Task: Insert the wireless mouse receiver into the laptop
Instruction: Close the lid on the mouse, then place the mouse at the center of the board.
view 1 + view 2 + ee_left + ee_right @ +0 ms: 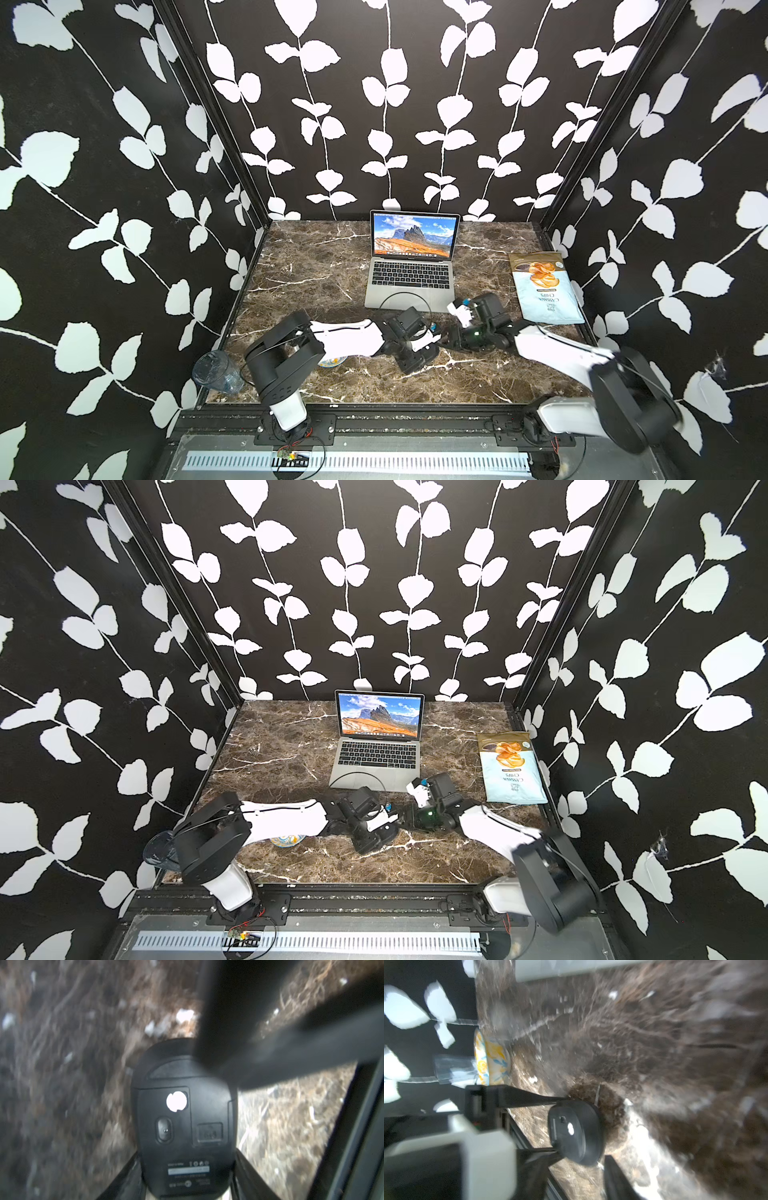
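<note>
The left end effector (187,1180) is gripping a black mouse (182,1115) by its two sides, apparently just above the desk (311,270). The mouse's underside is facing the left wrist camera. Its long axis is running along the fingers, so in the scene it is lying roughly left to right, with the free end pointing right.

The right end effector (453,336) is pointing leftward and sitting right at that free end, so the two arms are meeting tip to tip near the middle of the desk. In the left wrist view it is showing only as a dark blur across the mouse's far end. I cannot tell whether its fingers are apart or pinched, or whether they are carrying anything.

The receiver itself is not showing plainly. A small rectangular recess (209,1131) in the mouse's underside is looking like its storage slot, but blur is hiding whether anything is sitting in it.

The laptop (409,274) is standing open at the far middle of the desk, with its screen facing near. It is lying just beyond both end effectors. Its near right corner is close to the right arm's wrist, so the right arm is looking nearer to the laptop's right edge. No port is visible from here.
</note>
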`<move>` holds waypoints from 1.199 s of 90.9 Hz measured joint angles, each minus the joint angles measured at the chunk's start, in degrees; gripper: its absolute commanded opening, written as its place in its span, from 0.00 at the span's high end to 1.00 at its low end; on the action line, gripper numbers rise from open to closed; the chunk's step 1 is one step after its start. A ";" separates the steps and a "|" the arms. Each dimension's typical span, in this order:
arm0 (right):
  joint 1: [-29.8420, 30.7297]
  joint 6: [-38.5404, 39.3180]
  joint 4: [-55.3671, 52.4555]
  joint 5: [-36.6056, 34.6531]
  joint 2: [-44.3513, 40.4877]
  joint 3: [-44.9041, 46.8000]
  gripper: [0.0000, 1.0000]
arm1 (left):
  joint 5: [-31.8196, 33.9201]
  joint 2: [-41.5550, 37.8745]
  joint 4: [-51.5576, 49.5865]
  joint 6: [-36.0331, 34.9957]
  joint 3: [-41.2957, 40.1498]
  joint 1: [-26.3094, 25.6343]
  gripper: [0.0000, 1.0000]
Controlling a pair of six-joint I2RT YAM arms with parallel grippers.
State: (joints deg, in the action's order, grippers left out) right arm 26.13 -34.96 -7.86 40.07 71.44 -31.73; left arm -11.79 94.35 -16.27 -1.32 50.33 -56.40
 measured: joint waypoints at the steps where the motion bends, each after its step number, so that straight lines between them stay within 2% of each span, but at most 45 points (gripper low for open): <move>1: -0.26 -0.33 -0.22 -0.17 -1.01 -0.02 0.36 | 0.02 -0.63 -0.17 0.42 -0.17 0.35 1.00; 12: -2.84 -1.51 1.51 -0.02 -9.44 -0.79 0.27 | 1.14 -9.70 0.68 4.66 -2.32 3.50 0.99; 20: -2.99 -3.65 6.36 3.17 -11.02 -0.96 0.24 | -0.15 -17.42 5.07 7.41 -3.65 4.15 0.99; 27: -2.89 -6.73 12.00 6.43 -10.88 -0.52 0.23 | -4.04 -21.53 10.43 11.23 -3.82 5.11 0.99; 48: -2.38 -15.34 31.78 13.62 -10.99 0.02 0.22 | -14.58 -22.71 21.84 22.29 -4.33 6.84 0.99; 73: -0.33 -17.62 38.71 18.12 -8.46 -1.90 0.22 | -23.04 -23.67 30.01 29.35 -4.81 6.84 0.98; 81: 0.07 -18.16 40.15 19.61 -8.00 -1.99 0.28 | -25.35 -23.71 30.75 30.12 -4.81 6.84 0.98; 90: 0.13 -19.54 42.69 21.05 -7.67 -2.23 0.51 | -27.02 -23.71 30.53 30.29 -4.81 6.84 0.97; 93: 0.13 -19.98 43.12 21.24 -7.58 -2.23 0.56 | -26.80 -23.91 30.45 30.16 -4.79 6.95 0.91; 95: 0.11 -20.15 43.17 21.22 -7.50 -2.27 0.58 | -26.56 -24.09 30.29 30.27 -4.79 7.04 0.83; 104: 0.13 -19.32 41.94 21.29 -7.32 -2.49 0.62 | -25.86 -24.61 28.96 29.51 -4.79 7.10 0.24; 106: 0.13 -18.62 40.96 21.31 -7.32 -2.78 0.62 | -25.62 -24.79 28.37 29.35 -4.79 7.17 0.15; 109: 0.31 -15.91 37.77 21.09 -7.34 -3.76 0.62 | -25.24 -25.16 27.69 28.94 -4.92 7.43 0.07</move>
State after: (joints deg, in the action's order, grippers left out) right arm 26.44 -50.87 29.91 61.17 64.10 -35.48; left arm -37.04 69.19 11.42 27.62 45.41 -48.97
